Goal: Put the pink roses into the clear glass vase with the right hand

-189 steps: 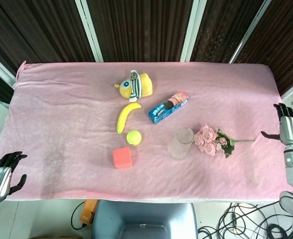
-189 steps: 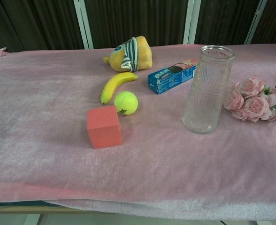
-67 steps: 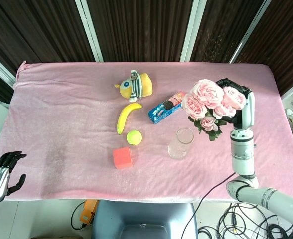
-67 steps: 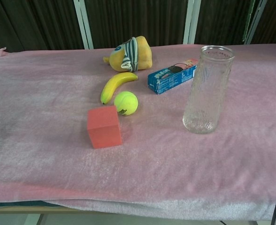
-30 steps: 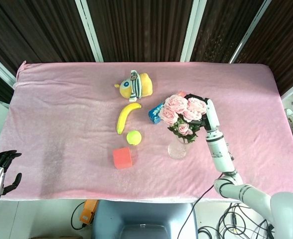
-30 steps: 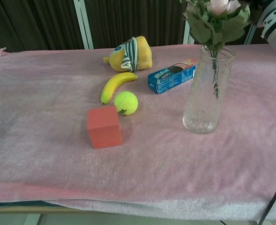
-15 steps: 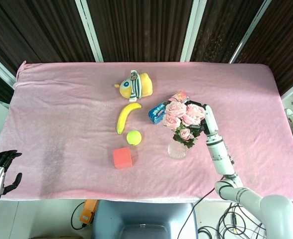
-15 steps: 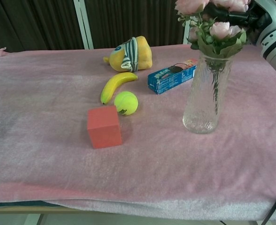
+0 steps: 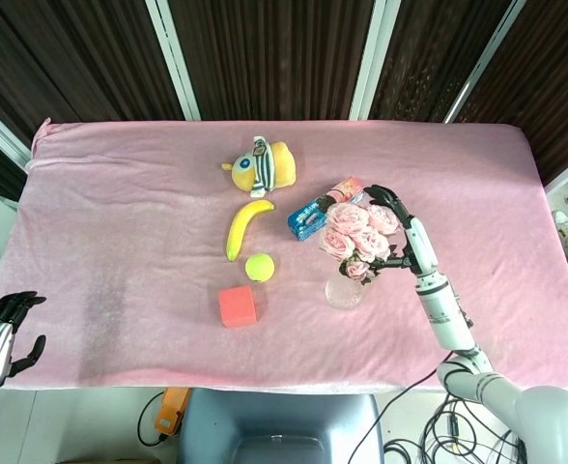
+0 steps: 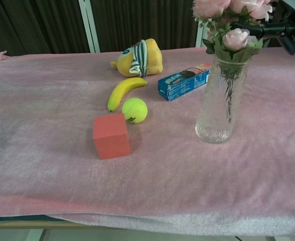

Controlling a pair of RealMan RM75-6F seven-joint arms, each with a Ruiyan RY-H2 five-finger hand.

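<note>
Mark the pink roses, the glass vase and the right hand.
pink roses [image 10: 236,39], chest view, on a low bloom.
glass vase [image 10: 218,108], chest view, mid wall.
right hand [image 9: 392,224], head view, middle of the hand.

In the chest view, the right hand [image 10: 288,31] and pink roses [image 10: 233,20] run off the frame; blooms hide the vase [image 9: 343,290] overhead.

Near the middle of the pink tablecloth [image 9: 120,213] you have a red cube [image 9: 238,305], with a tennis ball [image 9: 259,267] just beside it at one o'clock. A banana [image 9: 244,226] lies at eleven o'clock from the ball, and a yellow plush toy [image 9: 262,165] in a striped top sits at twelve o'clock from the banana. At three o'clock from the banana you see a blue cookie box [image 9: 321,210], lying flat and angled.
</note>
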